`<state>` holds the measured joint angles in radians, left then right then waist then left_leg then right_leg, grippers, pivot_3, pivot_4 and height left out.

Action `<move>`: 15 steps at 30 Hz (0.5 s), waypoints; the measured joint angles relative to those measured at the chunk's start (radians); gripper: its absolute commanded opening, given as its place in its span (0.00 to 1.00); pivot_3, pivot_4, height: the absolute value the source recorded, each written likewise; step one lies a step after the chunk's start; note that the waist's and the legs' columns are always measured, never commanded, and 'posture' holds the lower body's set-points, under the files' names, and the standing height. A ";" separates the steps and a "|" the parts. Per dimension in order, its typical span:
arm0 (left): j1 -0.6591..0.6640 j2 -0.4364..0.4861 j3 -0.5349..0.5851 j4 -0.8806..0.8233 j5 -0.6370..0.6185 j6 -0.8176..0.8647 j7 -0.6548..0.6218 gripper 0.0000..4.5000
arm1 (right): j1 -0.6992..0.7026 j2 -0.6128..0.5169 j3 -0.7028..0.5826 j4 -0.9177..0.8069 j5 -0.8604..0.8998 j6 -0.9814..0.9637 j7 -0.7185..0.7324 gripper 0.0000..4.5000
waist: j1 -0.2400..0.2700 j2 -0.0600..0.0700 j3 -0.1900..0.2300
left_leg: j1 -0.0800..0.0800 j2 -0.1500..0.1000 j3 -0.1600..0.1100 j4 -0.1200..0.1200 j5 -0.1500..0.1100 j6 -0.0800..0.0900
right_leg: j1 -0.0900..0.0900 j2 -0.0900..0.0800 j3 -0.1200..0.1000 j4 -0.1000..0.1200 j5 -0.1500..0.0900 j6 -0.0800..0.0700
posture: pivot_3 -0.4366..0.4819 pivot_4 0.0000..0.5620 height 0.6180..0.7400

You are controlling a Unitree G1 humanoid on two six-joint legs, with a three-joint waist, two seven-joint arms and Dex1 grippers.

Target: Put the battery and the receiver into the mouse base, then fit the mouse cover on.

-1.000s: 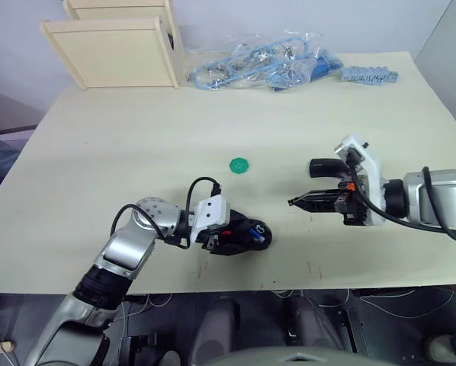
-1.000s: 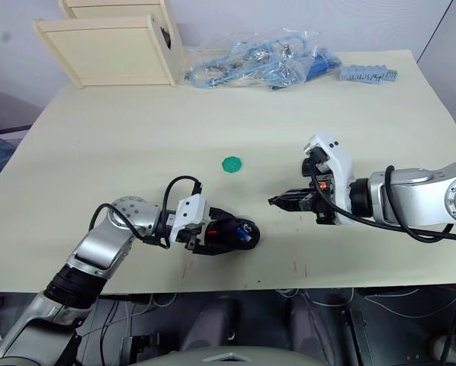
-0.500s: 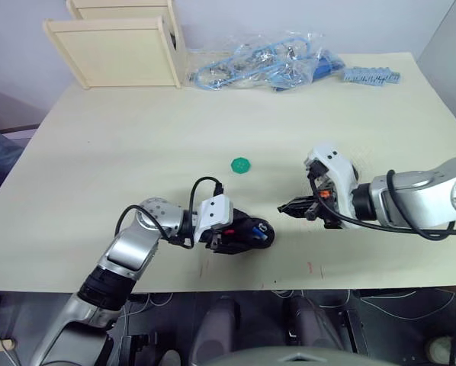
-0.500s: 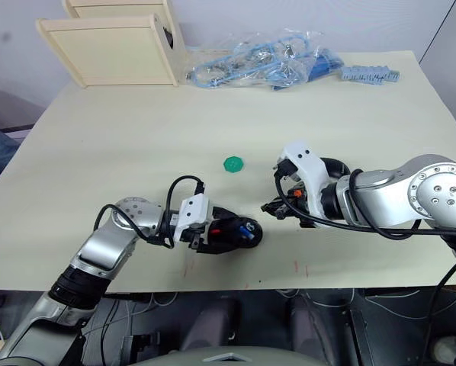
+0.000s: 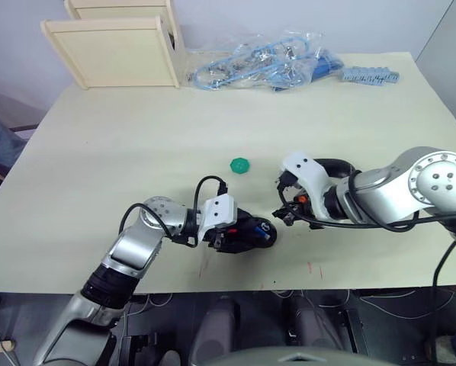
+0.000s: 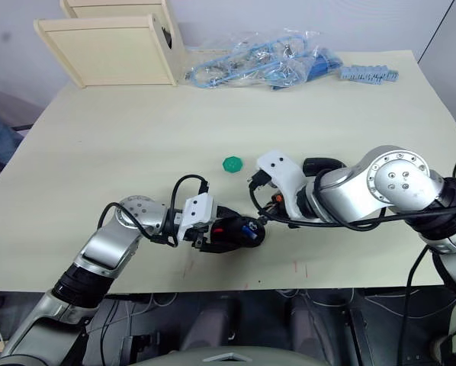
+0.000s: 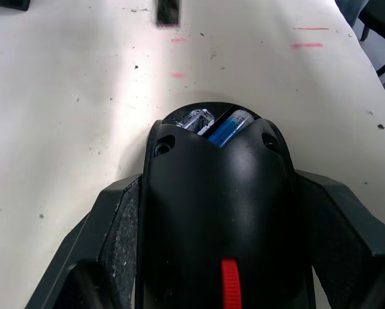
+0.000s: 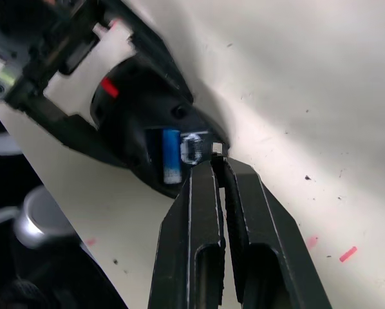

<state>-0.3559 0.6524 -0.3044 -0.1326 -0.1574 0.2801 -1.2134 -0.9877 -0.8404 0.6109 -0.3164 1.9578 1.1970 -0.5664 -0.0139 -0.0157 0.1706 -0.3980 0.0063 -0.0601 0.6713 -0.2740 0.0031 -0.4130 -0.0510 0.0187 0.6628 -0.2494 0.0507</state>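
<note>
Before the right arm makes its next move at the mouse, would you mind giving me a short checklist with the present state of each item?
1. Mouse base held steady: ok, the left claw has a finger on each side of it.
2. Battery seated in the base: ok, its blue body lies in the open bay.
3. Receiver in its slot: cannot tell; a small metal part sits beside the battery at the right claw's tip.
4. Right claw free of load: cannot tell; its fingers are nearly together.
5. Mouse cover located for the last step: cannot tell.
6. Green disc out of the way: ok, it lies apart on the table.
</note>
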 measured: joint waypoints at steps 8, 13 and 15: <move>-0.002 0.000 -0.002 -0.004 -0.003 0.012 0.000 0.66 | -0.123 0.086 0.049 0.106 0.001 0.084 0.047 0.00 | -0.001 0.000 0.000 | 0.000 0.000 0.000 0.000 0.000 0.000 | 0.000 0.000 -0.001 0.000 0.000 0.000 | 0.48 0.27 1.00; -0.004 -0.001 -0.002 -0.005 -0.004 0.019 0.000 0.66 | -0.256 0.120 0.143 0.189 0.001 0.188 0.129 0.00 | -0.002 0.002 0.001 | 0.000 0.000 0.000 0.000 0.000 0.000 | 0.000 0.000 -0.001 0.000 0.000 0.000 | 0.48 0.27 1.00; -0.004 -0.001 -0.003 -0.006 -0.004 0.020 0.000 0.66 | -0.298 0.122 0.180 0.211 0.001 0.224 0.153 0.00 | -0.002 0.002 0.001 | 0.000 0.000 0.000 0.000 0.000 0.000 | 0.000 0.000 -0.001 0.000 0.000 0.000 | 0.48 0.27 1.00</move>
<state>-0.3596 0.6515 -0.3070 -0.1391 -0.1615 0.2997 -1.2133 -1.2858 -0.7188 0.7906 -0.1049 1.9588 1.4206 -0.4131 -0.0160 -0.0141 0.1715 -0.3984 0.0060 -0.0604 0.6708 -0.2740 0.0032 -0.4133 -0.0508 0.0174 0.6627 -0.2495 0.0504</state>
